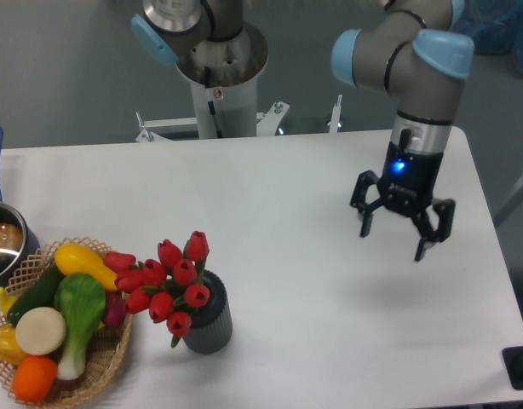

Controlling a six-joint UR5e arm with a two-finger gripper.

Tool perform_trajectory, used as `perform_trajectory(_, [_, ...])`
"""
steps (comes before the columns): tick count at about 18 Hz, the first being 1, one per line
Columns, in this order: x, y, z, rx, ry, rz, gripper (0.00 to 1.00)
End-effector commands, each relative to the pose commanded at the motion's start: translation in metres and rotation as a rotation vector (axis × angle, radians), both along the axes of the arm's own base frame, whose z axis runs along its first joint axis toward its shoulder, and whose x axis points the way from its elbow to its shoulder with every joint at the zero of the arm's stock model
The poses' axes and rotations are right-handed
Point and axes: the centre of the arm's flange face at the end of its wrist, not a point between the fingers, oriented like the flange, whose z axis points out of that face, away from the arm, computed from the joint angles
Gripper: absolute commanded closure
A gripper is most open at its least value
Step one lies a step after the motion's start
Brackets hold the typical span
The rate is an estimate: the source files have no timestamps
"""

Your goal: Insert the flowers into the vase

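The flowers, a bunch of red tulips with green stems, stand in the vase, a short dark grey ribbed cylinder near the table's front left. The buds lean out to the left over the vase's rim. My gripper hangs over the right part of the table, far to the right of the vase, pointing down. It is open and holds nothing.
A wicker basket with toy vegetables and fruit sits at the front left, right beside the vase. A steel pot with a blue handle is at the left edge. The arm's base stands behind the table.
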Motion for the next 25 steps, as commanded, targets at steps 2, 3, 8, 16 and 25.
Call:
perform_trajectory(2, [-0.003, -0.010, 0.001, -0.028, 0.014, 0.026, 0.00])
perform_trajectory(3, [-0.008, -0.020, 0.003, -0.031, 0.016, 0.043, 0.00])
perform_trajectory(8, [-0.021, -0.042, 0.025, -0.088, -0.030, 0.082, 0.00])
perform_trajectory(16, [-0.011, -0.037, 0.066, -0.220, -0.058, 0.103, 0.00])
perform_trajectory(25, [-0.005, -0.046, 0.068, -0.224, -0.061, 0.110, 0.00])
